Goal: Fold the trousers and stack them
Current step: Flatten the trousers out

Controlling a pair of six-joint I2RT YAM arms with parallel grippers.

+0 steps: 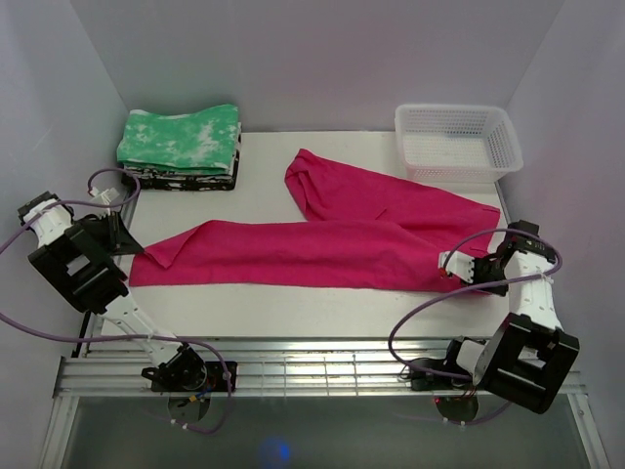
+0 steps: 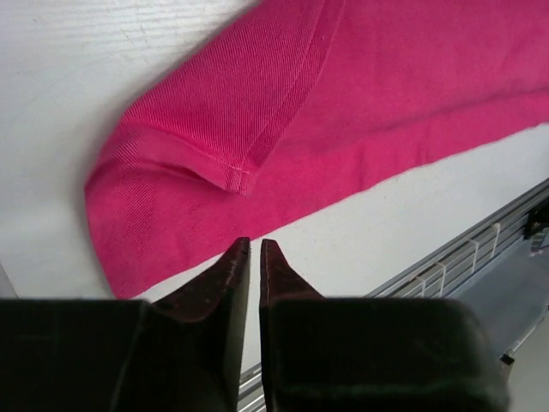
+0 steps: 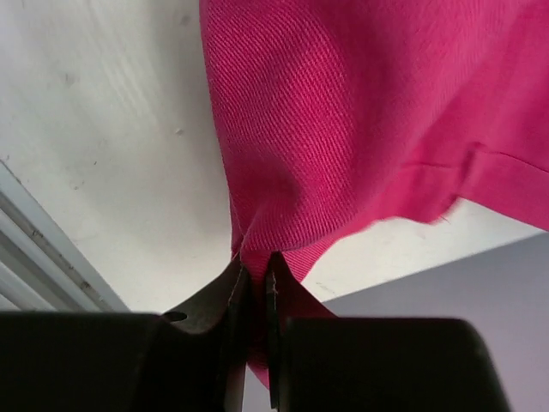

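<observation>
Bright magenta-pink trousers (image 1: 332,244) lie spread across the middle of a white worktop (image 1: 293,298). One leg runs flat in a long band from left to right. The other angles up toward the back, its end folded over.

The left end effector (image 1: 124,237) sits at the left tip of the long leg, by the hem. The right end effector (image 1: 459,266) is at the garment's right end.

In the left wrist view, the left end effector (image 2: 256,251) has its two dark fingers nearly together with only a thin gap. Their tips meet the near edge of the cloth. Whether any cloth is pinched cannot be told. This view shows the stitched hem and a small turned-over corner.

In the right wrist view, the right end effector (image 3: 255,264) is closed on the trousers, with fabric bunched and drawn into a peak between the fingertips. The twill weave and a hem band show here too.

Only the overhead view shows the surroundings. A folded green-and-white mottled cloth (image 1: 181,137) sits on a dark stack at the back left, well apart from the trousers. A white mesh basket (image 1: 457,142) sits at the back right, just beyond the garment. Purple cables (image 1: 430,313) loop from both arms, and a metal rail (image 1: 312,366) runs along the near edge.
</observation>
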